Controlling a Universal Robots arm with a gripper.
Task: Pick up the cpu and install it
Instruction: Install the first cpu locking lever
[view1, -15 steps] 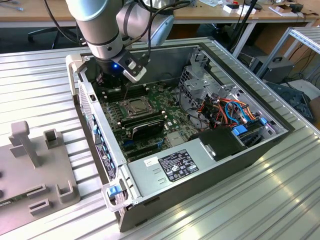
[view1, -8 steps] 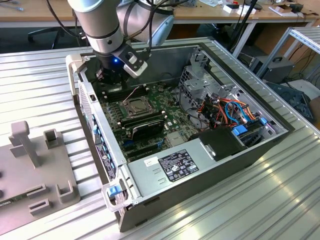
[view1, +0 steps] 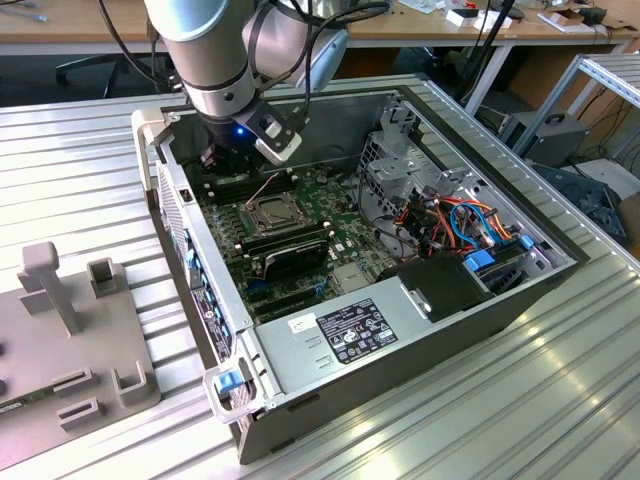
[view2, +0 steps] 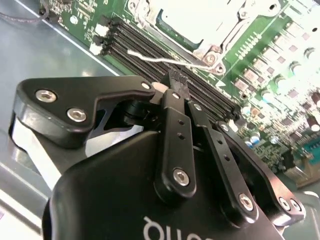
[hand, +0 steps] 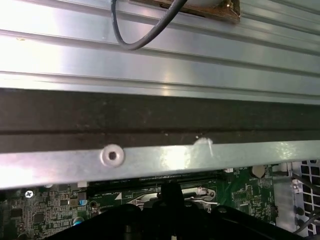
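My gripper (view1: 226, 160) hangs inside the open computer case (view1: 420, 335), near its far wall, on the exterior view's left of the motherboard. In the second wrist view its black fingers (view2: 172, 107) meet at the tips, shut, and nothing shows between them. The tips hover over the black memory slots (view2: 150, 47), just beside the metal socket frame (view2: 215, 47). Inside that frame lies a pale shiny square with a green edge, which looks like the cpu (view2: 200, 17). In the exterior view the socket (view1: 272, 212) sits mid-board, a short way nearer than the gripper.
A thin white wire (view2: 160, 59) crosses the slots by the fingertips. Black memory sticks (view1: 290, 245) lie beside the socket. A drive cage with coloured cables (view1: 450, 220) and a power supply (view1: 345, 335) fill the case's right and near side. A grey fixture (view1: 70, 330) stands left.
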